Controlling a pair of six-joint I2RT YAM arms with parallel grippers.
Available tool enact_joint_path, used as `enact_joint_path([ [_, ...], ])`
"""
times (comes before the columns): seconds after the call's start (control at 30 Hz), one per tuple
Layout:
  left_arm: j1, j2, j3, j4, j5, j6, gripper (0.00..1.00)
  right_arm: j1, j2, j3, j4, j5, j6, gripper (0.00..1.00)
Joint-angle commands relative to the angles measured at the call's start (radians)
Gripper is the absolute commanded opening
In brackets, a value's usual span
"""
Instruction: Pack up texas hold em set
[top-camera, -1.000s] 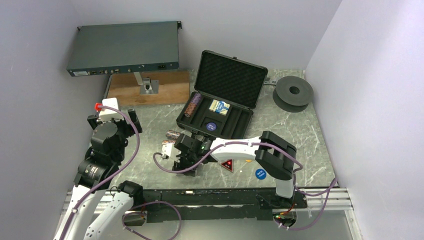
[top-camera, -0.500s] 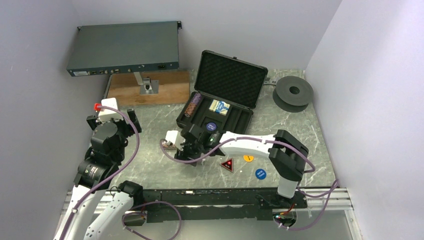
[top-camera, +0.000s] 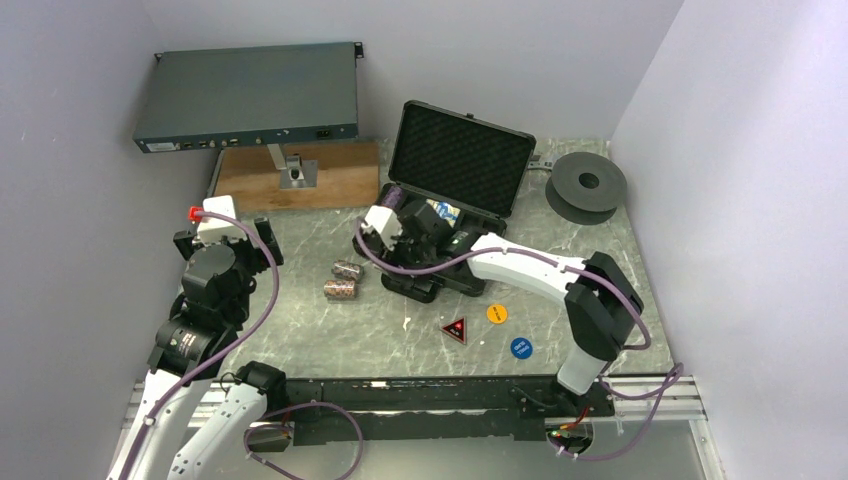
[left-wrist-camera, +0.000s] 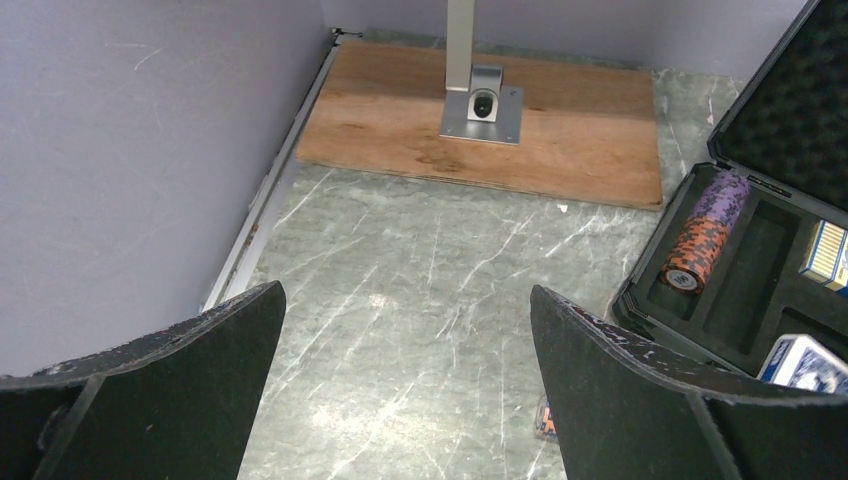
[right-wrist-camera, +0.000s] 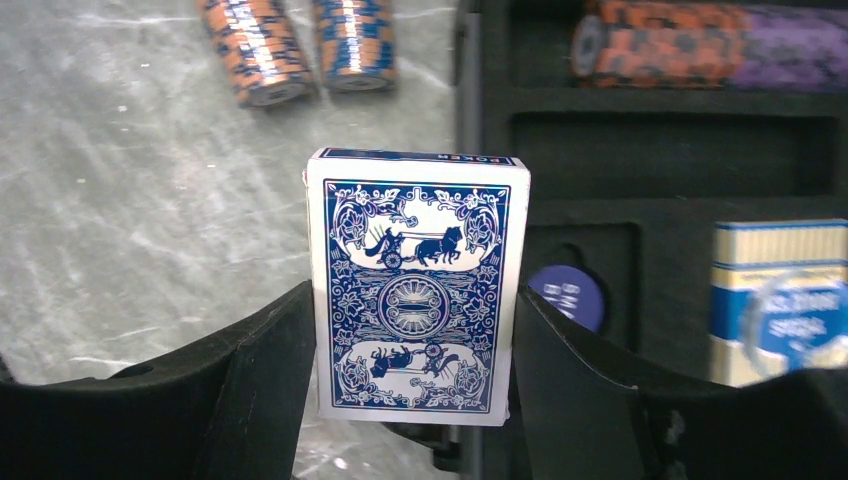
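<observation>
Right hand (right-wrist-camera: 415, 300) is closed on a blue card deck (right-wrist-camera: 417, 230), a finger against each long side, the box held at a tilt. It hangs over the near-left rim of the open black briefcase (top-camera: 460, 160), so the deck is at the case but not yet in it.

Already in the foam are one chip roll (right-wrist-camera: 700, 45), a second deck (right-wrist-camera: 770, 300) and a blue button (right-wrist-camera: 565, 295). Two chip rolls (top-camera: 343, 280) lie on the tabletop (top-camera: 300, 320) just left of the case. A red-triangle button (top-camera: 454, 330), an orange button (top-camera: 497, 313) and another blue button (top-camera: 520, 347) lie in front of it.

Left hand (left-wrist-camera: 405, 292) is spread wide and empty over bare tabletop, well apart from the case.

Stowing this deck looks like the step in hand. The next move calls for lining the box up with a free card recess and lowering it; which recess is free is partly hidden behind the deck, probably the one beside the stored deck.
</observation>
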Motion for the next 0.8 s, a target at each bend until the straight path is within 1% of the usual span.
enact_joint_path([
  [0.0,0.006,0.011,0.034,0.013,0.007,-0.013,1.0,-0.057,-0.049,0.056,-0.025,0.053,-0.061,0.58],
  [0.17,0.006,0.006,0.035,0.01,0.008,-0.017,1.0,-0.124,-0.033,0.091,-0.086,0.094,-0.091,0.58],
  [0.33,0.006,-0.001,0.034,0.015,0.016,-0.016,1.0,-0.147,0.016,0.149,-0.164,0.175,-0.125,0.58],
  [0.57,0.006,-0.001,0.034,0.013,0.026,-0.018,1.0,-0.147,0.085,0.219,-0.281,0.179,-0.182,0.58],
  [0.77,0.006,-0.007,0.035,0.012,0.022,-0.019,1.0,-0.147,0.138,0.271,-0.391,0.135,-0.221,0.55],
])
